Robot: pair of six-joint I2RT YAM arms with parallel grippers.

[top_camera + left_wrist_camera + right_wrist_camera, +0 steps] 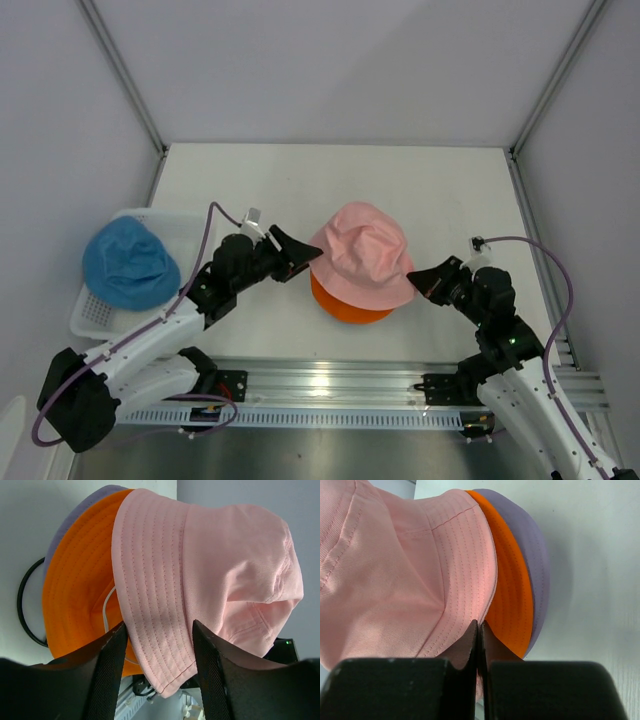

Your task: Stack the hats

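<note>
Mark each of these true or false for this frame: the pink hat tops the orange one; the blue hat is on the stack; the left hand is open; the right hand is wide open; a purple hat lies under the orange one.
1. The pink hat sits on top of the orange hat. True.
2. The blue hat is on the stack. False: it lies in the white basket at the left, apart from the stack.
3. The left hand is open. True: its fingers stand apart near the pink brim.
4. The right hand is wide open. False: its fingers are pressed together at the pink brim's edge.
5. A purple hat lies under the orange one. True.
</note>
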